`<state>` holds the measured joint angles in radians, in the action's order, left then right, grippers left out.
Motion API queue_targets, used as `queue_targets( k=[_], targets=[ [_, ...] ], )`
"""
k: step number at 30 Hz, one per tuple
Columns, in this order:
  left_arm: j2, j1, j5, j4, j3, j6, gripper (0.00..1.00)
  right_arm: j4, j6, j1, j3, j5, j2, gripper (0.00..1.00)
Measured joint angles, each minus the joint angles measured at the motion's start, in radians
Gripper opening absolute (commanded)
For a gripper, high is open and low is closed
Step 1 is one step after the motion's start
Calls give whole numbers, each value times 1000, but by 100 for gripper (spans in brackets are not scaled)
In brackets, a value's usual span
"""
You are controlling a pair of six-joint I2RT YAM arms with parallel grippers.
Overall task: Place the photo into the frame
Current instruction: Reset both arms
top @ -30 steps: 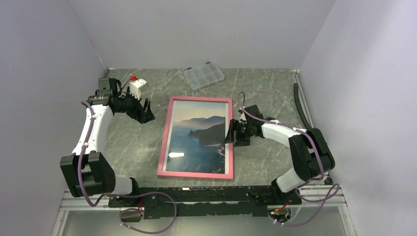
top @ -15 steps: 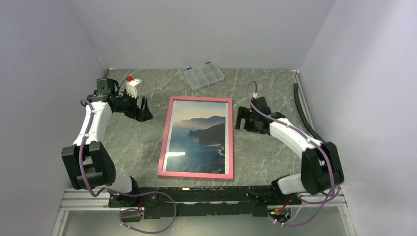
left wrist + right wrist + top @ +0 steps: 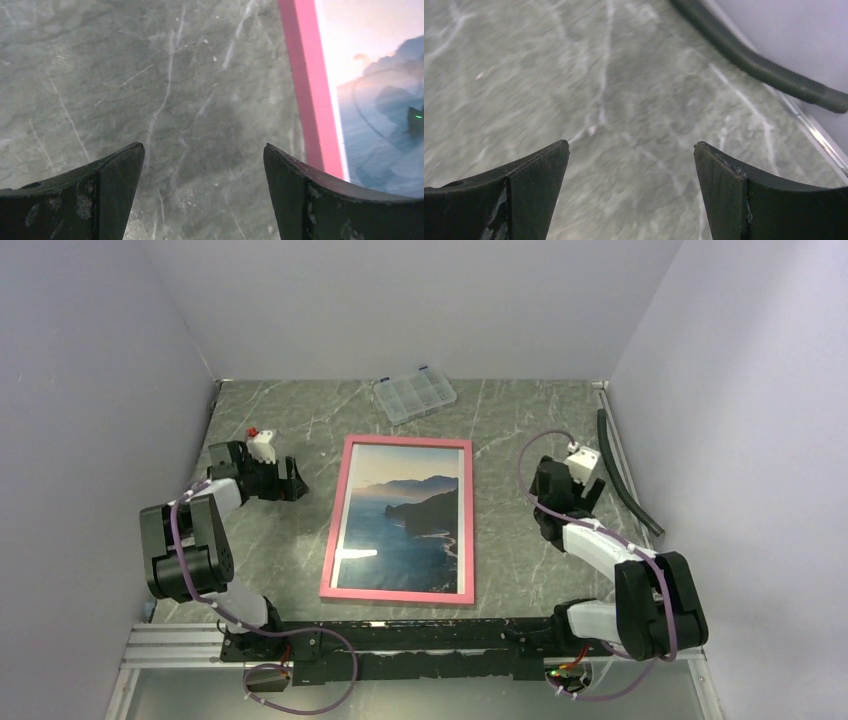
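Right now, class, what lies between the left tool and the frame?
Only bare tabletop separates the left tool from the frame, as the left wrist view shows.

The frame (image 3: 336,530) lies mid-table, with one gripper on either side of it.
The photo (image 3: 405,515) sits inside the frame, which lies flat on the table (image 3: 520,430). Behind the frame, near the back wall, lies a compartment box (image 3: 414,393). The left gripper (image 3: 202,145) is left of the frame's far corner, apart from it. The right gripper (image 3: 631,145) is on the frame's right, between it and a hose (image 3: 628,475) lying along the table's right edge.
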<state>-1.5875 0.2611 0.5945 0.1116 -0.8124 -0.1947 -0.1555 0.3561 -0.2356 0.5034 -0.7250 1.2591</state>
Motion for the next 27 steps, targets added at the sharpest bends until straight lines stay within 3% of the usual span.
queue_targets(
  k=[10,13,19,24,27],
  targets=[
    [-5,4,-71,-502,234,134,95,-489,-77,145,-206,-34,38,100],
    [-5,4,-83,-729,327,183,95,-623,-95,165,-241,-25,98,100],
    [-44,-18,-105,-1074,524,207,95,-829,-157,179,-312,96,111,100],
    [-48,-53,-160,-1067,472,211,95,-1023,-233,180,-380,226,193,100],
    [-48,-71,-201,-1069,434,210,95,-982,-248,183,-336,265,220,100]
  ],
)
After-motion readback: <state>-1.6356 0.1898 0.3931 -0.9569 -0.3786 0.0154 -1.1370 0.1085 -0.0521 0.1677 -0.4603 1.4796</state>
